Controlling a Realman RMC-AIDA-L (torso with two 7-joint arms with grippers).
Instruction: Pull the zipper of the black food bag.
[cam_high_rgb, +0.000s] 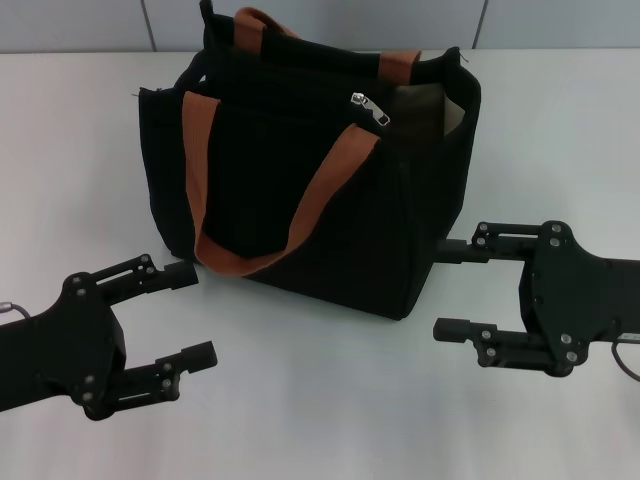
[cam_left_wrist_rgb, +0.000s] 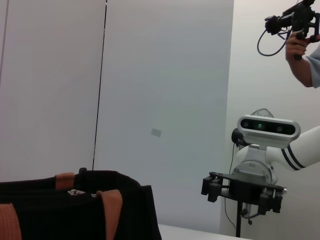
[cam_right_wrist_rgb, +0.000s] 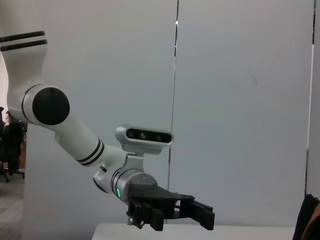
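Zipper (cam_high_rgb: 369, 105) sits atop black food bag (cam_high_rgb: 300, 180), whose far side I can't see; left end effector (cam_high_rgb: 190, 315) and right end effector (cam_high_rgb: 448, 288) flank it, fingers apart.

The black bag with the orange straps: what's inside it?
Through the unzipped end of the black food bag, past the zipper, only pale lining shows. Any contents are hidden by the walls. Both grippers, left and right, are open, outside it.
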